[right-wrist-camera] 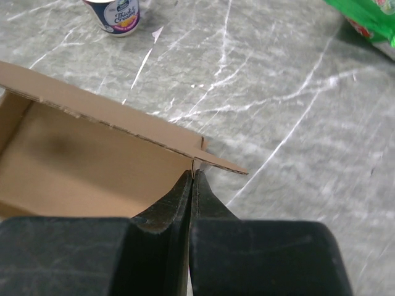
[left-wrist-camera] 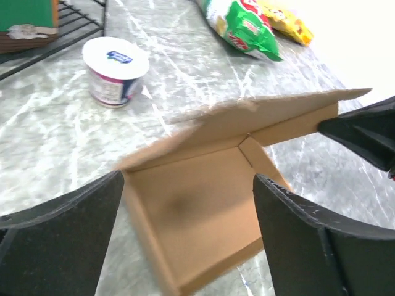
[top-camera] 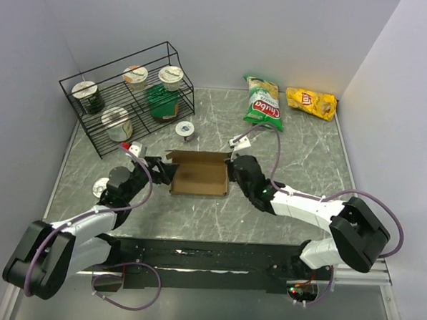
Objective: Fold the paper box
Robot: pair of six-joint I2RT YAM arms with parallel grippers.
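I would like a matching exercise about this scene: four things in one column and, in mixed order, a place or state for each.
1 left end effector
2 right end effector
3 yellow chip bag
4 wire rack

a back right corner
b shut on the paper box
c back left, holding cups
d open

Pairs: 1-d, 2-b, 3-a, 4-c

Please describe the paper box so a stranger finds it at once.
On the marble table, look between the left claw and the right claw. The paper box lies there: a shallow tray of plain brown cardboard, unprinted, unlike the chip bags.
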